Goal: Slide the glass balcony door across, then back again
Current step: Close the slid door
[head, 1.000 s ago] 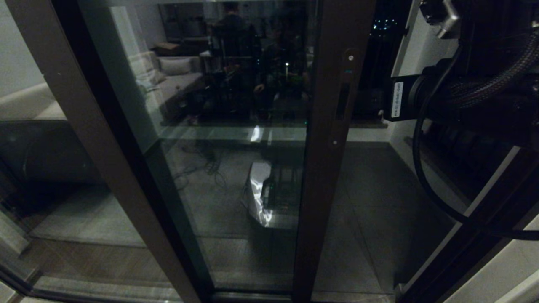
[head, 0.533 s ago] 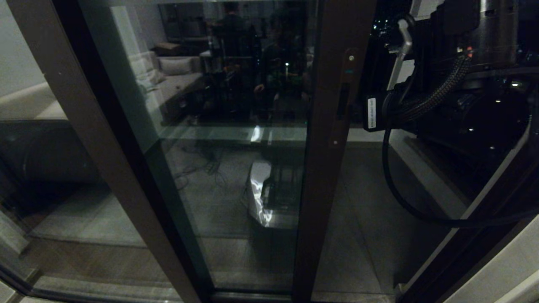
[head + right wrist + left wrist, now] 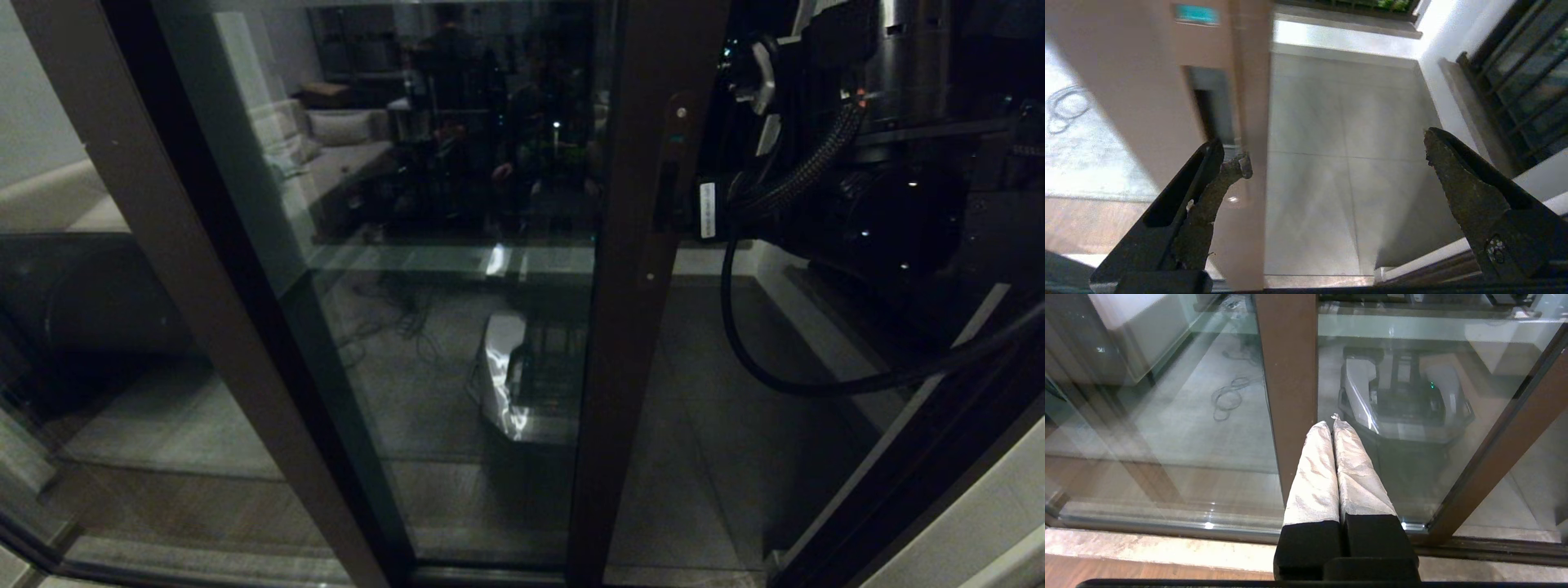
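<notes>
Balcony tiles (image 3: 1331, 163) showing beyond; right gripper (image 3: 1335, 163) being held spread beside glass balcony door (image 3: 637, 269) handle; left gripper (image 3: 1333, 424) being kept pressed together.

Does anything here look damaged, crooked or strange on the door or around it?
Nothing stands out. The glass balcony door looks intact and stands partly open. The right gripper, jaws open, is at its slot handle. The left gripper is shut.

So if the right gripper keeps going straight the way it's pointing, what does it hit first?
Probably the glass balcony door. The right gripper is open, and one finger sits right at the door's upright edge by the slot handle. Between the fingers only balcony floor shows, so depth is uncertain.
</notes>
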Available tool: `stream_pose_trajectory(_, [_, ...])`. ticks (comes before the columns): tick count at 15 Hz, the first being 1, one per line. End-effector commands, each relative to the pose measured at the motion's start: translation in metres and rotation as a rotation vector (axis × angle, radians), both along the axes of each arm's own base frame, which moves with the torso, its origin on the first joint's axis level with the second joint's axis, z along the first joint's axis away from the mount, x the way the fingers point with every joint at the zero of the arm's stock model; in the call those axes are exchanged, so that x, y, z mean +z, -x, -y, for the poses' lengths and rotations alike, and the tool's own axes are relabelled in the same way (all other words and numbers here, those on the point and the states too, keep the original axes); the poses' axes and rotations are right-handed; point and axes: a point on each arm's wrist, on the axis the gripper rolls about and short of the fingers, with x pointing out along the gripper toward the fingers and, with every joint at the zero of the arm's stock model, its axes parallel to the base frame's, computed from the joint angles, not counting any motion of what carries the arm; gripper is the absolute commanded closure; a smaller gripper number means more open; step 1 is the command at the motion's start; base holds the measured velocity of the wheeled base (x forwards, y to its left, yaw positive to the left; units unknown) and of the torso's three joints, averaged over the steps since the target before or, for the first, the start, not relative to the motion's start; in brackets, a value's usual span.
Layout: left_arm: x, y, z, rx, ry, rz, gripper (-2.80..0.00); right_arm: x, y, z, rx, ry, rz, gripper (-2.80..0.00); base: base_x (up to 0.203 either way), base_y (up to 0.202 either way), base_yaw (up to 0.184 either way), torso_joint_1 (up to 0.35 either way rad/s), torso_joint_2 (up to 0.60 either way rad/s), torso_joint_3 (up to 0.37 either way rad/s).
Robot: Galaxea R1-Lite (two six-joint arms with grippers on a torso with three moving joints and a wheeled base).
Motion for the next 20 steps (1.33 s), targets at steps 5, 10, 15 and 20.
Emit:
stream_pose_trajectory(5, [0.000, 0.000, 0.000, 0.000, -0.001, -0.001, 0.00, -0.005, -0.012, 0.003, -0.029, 0.007, -0.010, -2.80, 0.000, 0.000, 0.000, 0.000, 0.00, 0.000])
stream_pose_trajectory(10, [0.000, 0.000, 0.000, 0.000, -0.001, -0.001, 0.00, -0.006, -0.015, 0.013, -0.060, 0.009, -0.012, -2.80, 0.000, 0.000, 0.000, 0.000, 0.00, 0.000])
stream_pose_trajectory(15, [0.000, 0.000, 0.000, 0.000, 0.001, -0.001, 0.00, -0.005, -0.014, 0.021, -0.080, 0.011, -0.014, -2.80, 0.000, 0.000, 0.000, 0.000, 0.00, 0.000])
stream_pose_trajectory(20, [0.000, 0.000, 0.000, 0.000, 0.000, -0.001, 0.00, -0.006, -0.016, 0.026, -0.094, 0.013, -0.018, -2.80, 0.000, 0.000, 0.000, 0.000, 0.00, 0.000])
